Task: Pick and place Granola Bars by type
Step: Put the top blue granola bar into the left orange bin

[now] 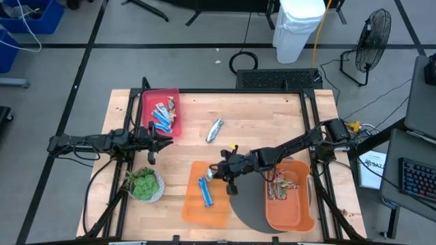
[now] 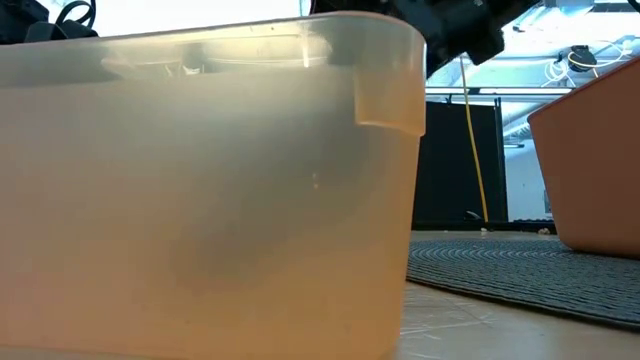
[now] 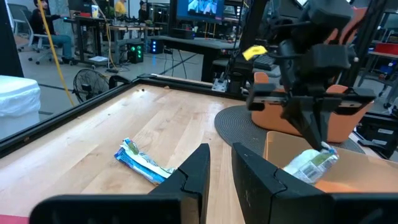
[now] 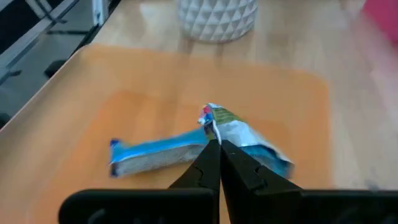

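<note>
Orange bin (image 2: 200,200) blocks the low view.

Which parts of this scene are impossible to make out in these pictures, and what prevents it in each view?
- Low view: the translucent orange bin fills most of the frame and hides the table and bars behind it.
- High view: the bars in the red tray and in the orange bin on the round mat are too small to count or sort.
- Right wrist view: the white bowl is cut off by the edge, so its plant is unseen.
</note>
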Motion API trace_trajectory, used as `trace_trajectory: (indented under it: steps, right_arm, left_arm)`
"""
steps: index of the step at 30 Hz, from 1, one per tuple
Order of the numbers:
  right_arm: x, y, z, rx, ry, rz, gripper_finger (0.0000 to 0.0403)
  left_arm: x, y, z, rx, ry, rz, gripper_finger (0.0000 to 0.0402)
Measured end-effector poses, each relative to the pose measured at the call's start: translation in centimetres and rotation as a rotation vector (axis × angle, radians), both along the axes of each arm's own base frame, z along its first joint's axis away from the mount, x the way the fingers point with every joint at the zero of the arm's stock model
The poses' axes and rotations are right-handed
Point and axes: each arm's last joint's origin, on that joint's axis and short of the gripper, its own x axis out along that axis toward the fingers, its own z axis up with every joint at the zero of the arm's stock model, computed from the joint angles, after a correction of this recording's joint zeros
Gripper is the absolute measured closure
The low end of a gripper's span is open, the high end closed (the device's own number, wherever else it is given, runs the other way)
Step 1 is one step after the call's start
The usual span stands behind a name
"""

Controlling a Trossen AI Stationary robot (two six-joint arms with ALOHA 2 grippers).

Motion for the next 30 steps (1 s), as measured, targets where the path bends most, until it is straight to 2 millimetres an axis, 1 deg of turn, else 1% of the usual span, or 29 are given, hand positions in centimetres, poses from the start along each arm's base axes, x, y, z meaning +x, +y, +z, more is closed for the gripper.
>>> trace_trajectory:
  steps: [7, 13, 18, 30]
  right_arm:
    - [-0.8, 1.8, -0.5, 0.008, 0.060, 0.040, 0.0403]
    - [-1.1, 2.6, -0.6, 0.018, 0.079, 0.062, 0.0403]
    - [-1.3, 2.7, -0.8, 0.055, 0.118, 0.110, 0.0403]
    - [-1.5, 2.7, -1.0, 0.065, 0.147, 0.102, 0.0399]
  left_arm:
    - [0.0, 0.0, 0.0, 0.000, 0.000, 0.000, 0.0330]
    - [0.0, 0.0, 0.0, 0.000, 0.000, 0.000, 0.0330]
    - [0.0, 0.0, 0.0, 0.000, 0.000, 0.000, 0.0330]
    - [0.0, 0.0, 0.0, 0.000, 0.000, 0.000, 0.0330]
